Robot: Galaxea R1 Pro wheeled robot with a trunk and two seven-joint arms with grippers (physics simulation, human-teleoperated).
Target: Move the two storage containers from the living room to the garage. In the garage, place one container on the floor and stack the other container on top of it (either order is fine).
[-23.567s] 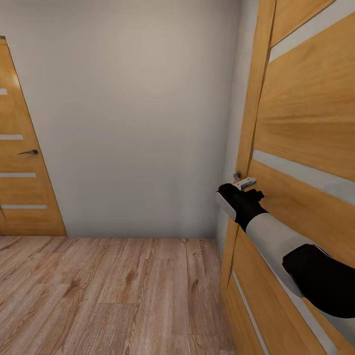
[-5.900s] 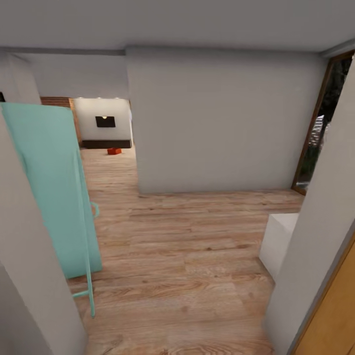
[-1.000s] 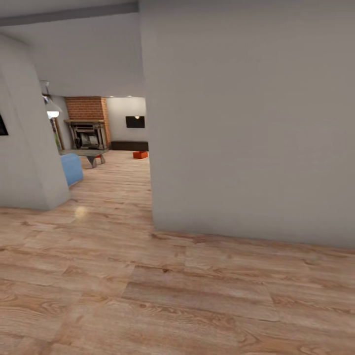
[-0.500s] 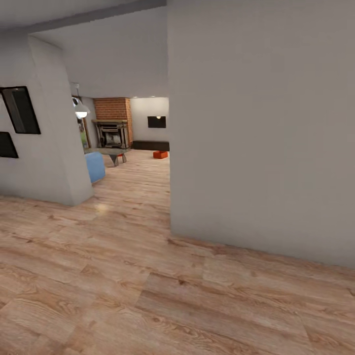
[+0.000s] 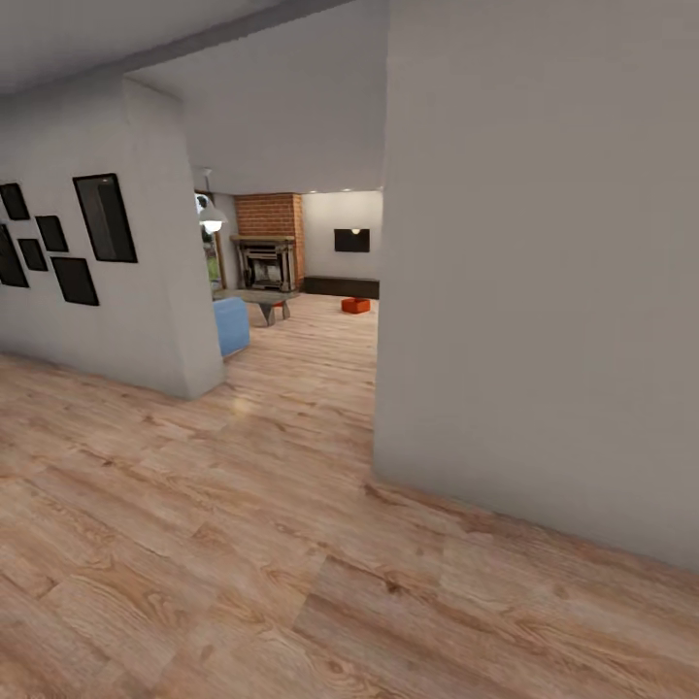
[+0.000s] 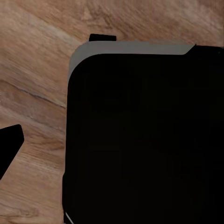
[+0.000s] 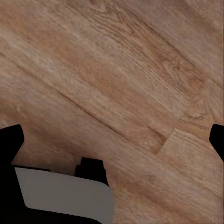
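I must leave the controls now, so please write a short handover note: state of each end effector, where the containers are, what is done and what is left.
Left end effector: one dark fingertip shows over the wood floor; open or shut cannot be told, no container seen in it.
Right end effector: fingertips wide apart at the picture's edges, open, empty.
Containers: one red-orange storage container sits on the wood-plank floor far ahead, past the grey wall corner, near the brick fireplace and blue sofa. The second cannot be made out.
Done: nothing picked up yet.
Left: drive to the living room, fetch both containers, carry them to the garage, stack them.
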